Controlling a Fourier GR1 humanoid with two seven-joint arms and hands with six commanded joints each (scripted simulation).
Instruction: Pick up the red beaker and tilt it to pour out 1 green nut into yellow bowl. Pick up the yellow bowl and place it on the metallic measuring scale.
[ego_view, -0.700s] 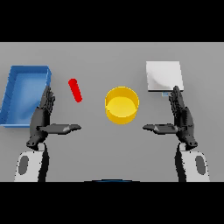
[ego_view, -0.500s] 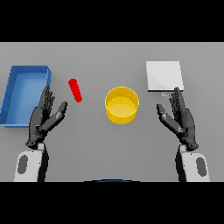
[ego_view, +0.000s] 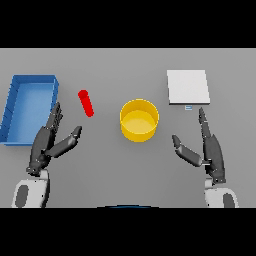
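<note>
Two dark robot hands rest low over a grey table, near its front edge, one on each side. The left hand (ego_view: 50, 142) sits toward the front left, fingers straight and spread, thumb held out toward the middle; it holds nothing. The right hand (ego_view: 207, 147) mirrors it at the front right, fingers straight and pointing away from the robot, thumb out to the middle, also empty.

Farther in, near the table's centre, stands the yellow bowl (ego_view: 139, 120), open side up and apparently empty. It sits between the two hands, well apart from both.

Just beyond the left hand's thumb stands the red beaker (ego_view: 86, 103), a small red cylinder standing upright. It stands ahead of the left hand and a little toward the middle, near but not touching. The left hand is clearly the nearer one, so the pick-up looks like its job; no green nut can be made out.

Along the left edge sits a blue tray (ego_view: 12, 112). Toward the far right lies the scale (ego_view: 187, 86), a pale square plate, beyond the right hand.
</note>
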